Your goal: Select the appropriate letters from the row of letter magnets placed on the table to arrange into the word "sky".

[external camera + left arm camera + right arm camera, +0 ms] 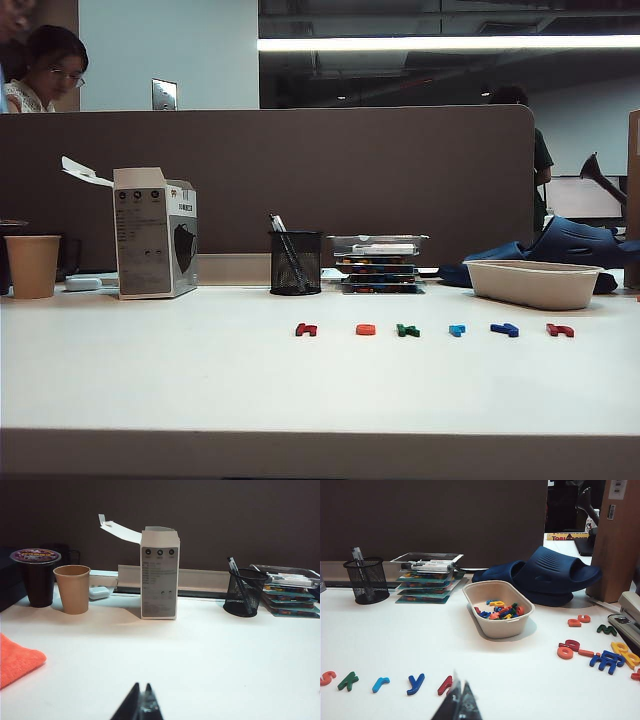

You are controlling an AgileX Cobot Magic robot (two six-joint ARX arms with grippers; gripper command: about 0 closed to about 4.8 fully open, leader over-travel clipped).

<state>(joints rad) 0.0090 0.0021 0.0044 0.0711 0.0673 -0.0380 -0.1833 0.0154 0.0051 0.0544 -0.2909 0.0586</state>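
- Left end effector (pixel 141 706): two slim black fingers tapering to narrow tips, with a glossy, pale sheen along the inner edges.
- Right end effector (pixel 458 703): the same dark, wedge-shaped fingers, with a translucent grey shine on their faces.

A brown partition (pixel 300 170) stood along the far edge of the white desk (pixel 200 380). Behind it rose a pale wall (pixel 170 50) bearing a small metal plate (pixel 164 95), and a long ceiling light (pixel 450 43) glowed under a dark ceiling. A cardboard box stood at the right.
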